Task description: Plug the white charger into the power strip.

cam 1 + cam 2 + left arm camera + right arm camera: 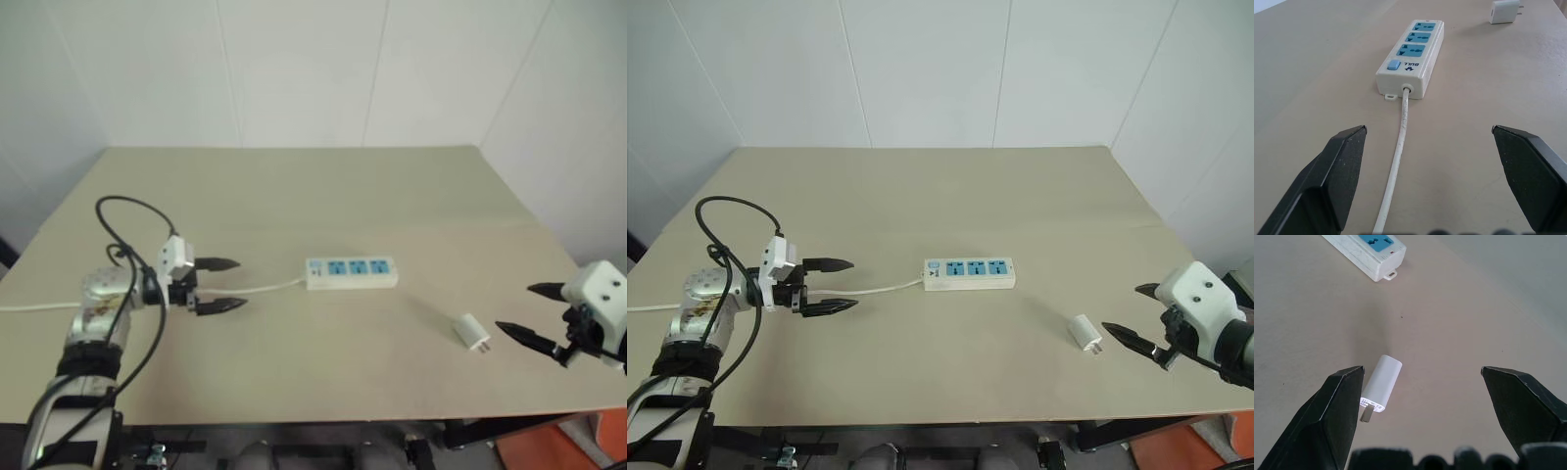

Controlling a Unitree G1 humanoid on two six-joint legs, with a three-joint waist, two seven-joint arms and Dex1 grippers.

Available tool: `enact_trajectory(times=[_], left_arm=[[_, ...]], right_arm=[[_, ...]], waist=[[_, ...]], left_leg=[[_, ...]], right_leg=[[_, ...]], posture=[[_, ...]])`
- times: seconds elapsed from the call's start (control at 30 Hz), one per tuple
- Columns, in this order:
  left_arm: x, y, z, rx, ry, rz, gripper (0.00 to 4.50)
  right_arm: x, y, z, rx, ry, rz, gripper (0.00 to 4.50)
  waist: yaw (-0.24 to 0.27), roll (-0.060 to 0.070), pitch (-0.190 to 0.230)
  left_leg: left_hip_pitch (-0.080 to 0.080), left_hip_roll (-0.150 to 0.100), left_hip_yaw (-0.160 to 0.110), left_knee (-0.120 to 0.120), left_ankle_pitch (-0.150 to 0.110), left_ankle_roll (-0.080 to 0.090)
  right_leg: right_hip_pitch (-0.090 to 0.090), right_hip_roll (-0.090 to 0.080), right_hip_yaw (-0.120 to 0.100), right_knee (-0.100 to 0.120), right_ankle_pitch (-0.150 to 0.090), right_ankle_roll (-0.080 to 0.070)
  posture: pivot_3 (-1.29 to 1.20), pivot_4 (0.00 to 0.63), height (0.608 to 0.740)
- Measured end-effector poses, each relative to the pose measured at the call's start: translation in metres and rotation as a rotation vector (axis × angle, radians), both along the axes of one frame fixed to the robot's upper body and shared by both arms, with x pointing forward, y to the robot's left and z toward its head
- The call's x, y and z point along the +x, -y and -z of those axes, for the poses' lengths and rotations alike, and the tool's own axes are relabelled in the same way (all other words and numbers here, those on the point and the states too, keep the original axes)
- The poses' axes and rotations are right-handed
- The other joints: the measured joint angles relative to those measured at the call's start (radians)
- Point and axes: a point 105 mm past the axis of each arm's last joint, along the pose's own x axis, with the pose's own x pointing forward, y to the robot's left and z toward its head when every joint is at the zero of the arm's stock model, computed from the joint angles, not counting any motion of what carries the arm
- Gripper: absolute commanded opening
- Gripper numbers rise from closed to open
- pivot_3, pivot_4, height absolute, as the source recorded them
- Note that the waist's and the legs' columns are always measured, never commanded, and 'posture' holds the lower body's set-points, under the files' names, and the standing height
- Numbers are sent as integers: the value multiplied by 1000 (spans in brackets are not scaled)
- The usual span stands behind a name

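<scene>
While lying flat, white charger (1084,332) prongs face right claw (1133,319).

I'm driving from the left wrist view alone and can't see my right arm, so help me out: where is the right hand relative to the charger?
Observer: The right hand is just right of the charger, open, not touching it.
Operator: How does the charger lie?
Observer: On its side on the table, prongs toward the right hand.
Operator: Where does the strip's cord run behind my camera?
Observer: From the strip it passes under the open left hand and off the table's left edge.
Operator: Is either hand holding anything?
Observer: No, both are open and hold nothing.
</scene>
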Motion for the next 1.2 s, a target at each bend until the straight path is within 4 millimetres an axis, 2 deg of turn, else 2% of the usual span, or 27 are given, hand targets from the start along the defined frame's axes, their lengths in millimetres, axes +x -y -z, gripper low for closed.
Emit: enact_trajectory(times=[0.57,0.67,0.73,0.9,1.1,1.2], left_arm=[[-1,-1,2,12,-5,5,4467],[8,0,6,22,29,-30,4467],[17,6,12,28,52,-51,4467],[36,33,34,18,37,-63,4467],[50,66,47,73,12,-44,4467],[57,73,52,107,-2,-82,4467]], right_arm=[[6,6,7,-1,-16,60,4500],[6,4,6,5,-21,62,4500],[8,-7,1,18,-9,33,4500],[14,-57,-12,53,43,-101,4500],[21,-112,-5,153,60,-169,4500],[20,-121,0,176,51,-140,4500]], waist=[[0,0,0],[2,0,0],[3,0,0],[1,-2,1],[0,-2,1],[3,-3,1]], left_leg=[[0,0,0,0,0,0],[0,0,0,0,0,0],[0,0,0,1,0,0],[-1,0,-1,1,0,0],[-4,-2,-1,1,0,0],[-5,-2,-2,0,0,0]], right_leg=[[0,0,0,0,0,0],[0,0,0,0,0,0],[0,0,0,1,0,1],[0,0,0,0,0,1],[-2,0,0,-1,3,-3],[-2,-1,-1,-1,3,-3]], posture=[[0,150,740],[0,150,740],[0,150,740],[0,150,740],[0,150,740],[0,150,740]])
